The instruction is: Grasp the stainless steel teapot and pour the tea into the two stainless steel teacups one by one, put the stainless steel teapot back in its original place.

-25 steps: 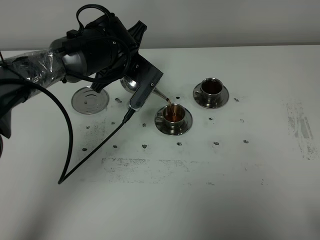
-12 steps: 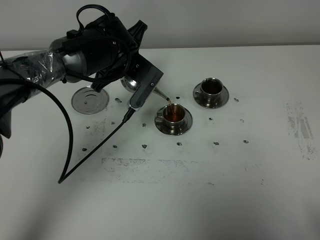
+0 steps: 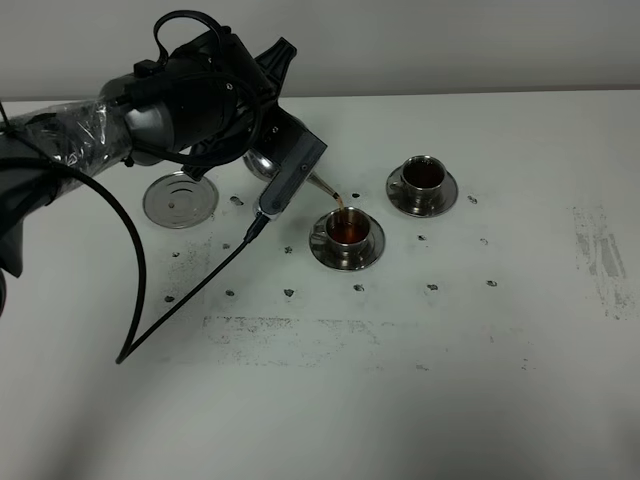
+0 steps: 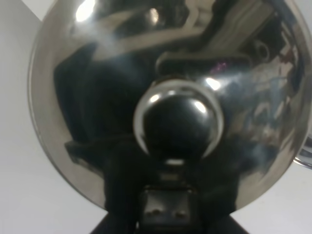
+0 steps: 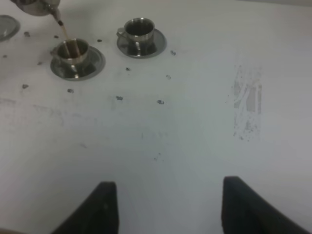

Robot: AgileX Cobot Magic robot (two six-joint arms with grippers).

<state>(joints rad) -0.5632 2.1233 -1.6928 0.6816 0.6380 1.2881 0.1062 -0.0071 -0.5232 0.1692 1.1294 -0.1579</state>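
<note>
Left gripper (image 3: pixel 262 150) is clamped tight on the teapot (image 3: pixel 262 168), probably by its handle, tipped over the cup (image 3: pixel 348 232) at 8 o'clock of the other cup (image 3: pixel 422 177). Polished steel's slippery and it's sloshing tea (image 3: pixel 349 231), so hold the loop firmly.

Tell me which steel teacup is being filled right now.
The nearer-left teacup, directly beneath the teapot's spout with tea streaming in. The far-right teacup stands apart.
</note>
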